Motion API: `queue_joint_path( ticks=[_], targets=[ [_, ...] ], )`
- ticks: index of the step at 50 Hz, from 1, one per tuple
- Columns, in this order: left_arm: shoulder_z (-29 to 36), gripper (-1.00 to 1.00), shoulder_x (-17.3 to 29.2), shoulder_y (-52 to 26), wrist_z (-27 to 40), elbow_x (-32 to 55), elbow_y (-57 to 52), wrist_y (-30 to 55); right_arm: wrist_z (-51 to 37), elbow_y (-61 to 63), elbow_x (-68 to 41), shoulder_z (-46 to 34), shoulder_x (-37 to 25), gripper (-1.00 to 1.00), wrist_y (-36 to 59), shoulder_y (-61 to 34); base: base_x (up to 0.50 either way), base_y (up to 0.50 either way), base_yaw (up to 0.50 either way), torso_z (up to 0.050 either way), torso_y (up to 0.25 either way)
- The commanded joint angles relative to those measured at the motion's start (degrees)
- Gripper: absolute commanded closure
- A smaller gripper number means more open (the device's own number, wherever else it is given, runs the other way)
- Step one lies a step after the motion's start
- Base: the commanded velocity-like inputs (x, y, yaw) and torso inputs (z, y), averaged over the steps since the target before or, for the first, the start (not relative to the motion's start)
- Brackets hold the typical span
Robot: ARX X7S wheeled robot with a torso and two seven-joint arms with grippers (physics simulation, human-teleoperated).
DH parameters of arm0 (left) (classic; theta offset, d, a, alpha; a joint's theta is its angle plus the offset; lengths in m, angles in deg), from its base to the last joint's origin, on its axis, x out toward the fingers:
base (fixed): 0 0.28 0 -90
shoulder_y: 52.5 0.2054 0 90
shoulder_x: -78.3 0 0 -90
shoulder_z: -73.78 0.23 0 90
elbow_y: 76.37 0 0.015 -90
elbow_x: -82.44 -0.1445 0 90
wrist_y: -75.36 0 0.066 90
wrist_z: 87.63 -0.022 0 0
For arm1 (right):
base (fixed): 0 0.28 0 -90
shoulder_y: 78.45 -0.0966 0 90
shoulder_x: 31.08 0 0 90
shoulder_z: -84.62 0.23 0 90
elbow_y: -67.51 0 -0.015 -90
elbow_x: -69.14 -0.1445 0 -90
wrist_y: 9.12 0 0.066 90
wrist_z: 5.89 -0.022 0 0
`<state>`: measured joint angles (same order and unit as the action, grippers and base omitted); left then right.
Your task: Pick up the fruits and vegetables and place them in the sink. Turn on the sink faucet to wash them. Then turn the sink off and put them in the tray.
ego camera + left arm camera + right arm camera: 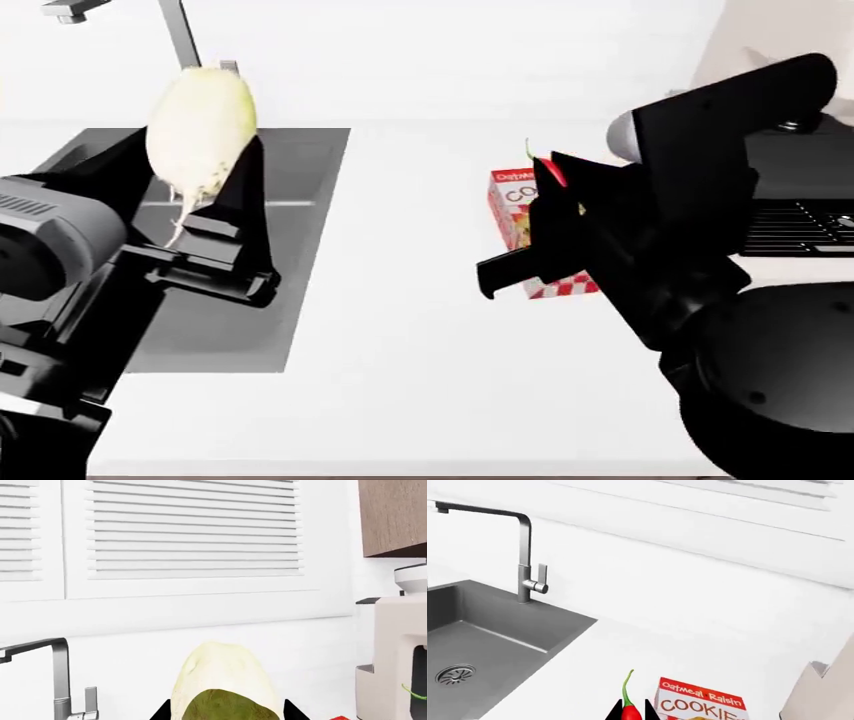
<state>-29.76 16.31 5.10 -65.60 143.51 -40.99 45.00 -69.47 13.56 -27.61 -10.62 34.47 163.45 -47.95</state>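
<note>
Left gripper (pixel 203 215) clamps root (pixel 200 125) over sink (pixel 300 215). Right gripper (pixel 558 215) pinches chili (pixel 630 711). Box (pixel 699 701) right of sink reads "Oatmeal Raisin COOKIE".

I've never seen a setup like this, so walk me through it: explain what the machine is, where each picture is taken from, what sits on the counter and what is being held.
These are simulator renders of a wheeled robot with two arms. One picture looks down from its head; the other two come from cameras near each gripper.

In the head view, the left gripper is shut on a pale root vegetable, held above the dark grey sink. The right gripper is shut on a small red chili pepper.

The right wrist view shows the chili, the sink's round drain, the steel faucet with its side lever, and an oatmeal raisin cookie box on the white counter. The left wrist view shows the root vegetable close up against white shutters.

No tray appears in these pictures.
</note>
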Motion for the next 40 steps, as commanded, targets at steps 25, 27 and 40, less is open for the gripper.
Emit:
queue_joint_path(
  ticks=[25,27,40],
  targets=[
    [0.62,1.0,1.49,0.29,1.38,-0.51,0.44,-1.66,-5.4,3.65,-5.29,2.63,-4.36,1.0,-2.9,2.56,0.0,0.5,0.0,0.0,0.0],
    [0.56,1.0,1.53,0.32,1.4,-0.49,0.59,-1.82,-5.24,3.71,-5.14,2.57,-4.44,1.0,-3.04,2.65,0.0,0.5,0.0,0.0,0.0],
    [1.36,1.0,1.86,0.58,1.12,-1.53,1.67,-2.61,-2.68,4.12,-2.08,2.6,-4.25,1.0,-3.64,4.46,0.0,0.5,0.0,0.0,0.001]
  ],
)
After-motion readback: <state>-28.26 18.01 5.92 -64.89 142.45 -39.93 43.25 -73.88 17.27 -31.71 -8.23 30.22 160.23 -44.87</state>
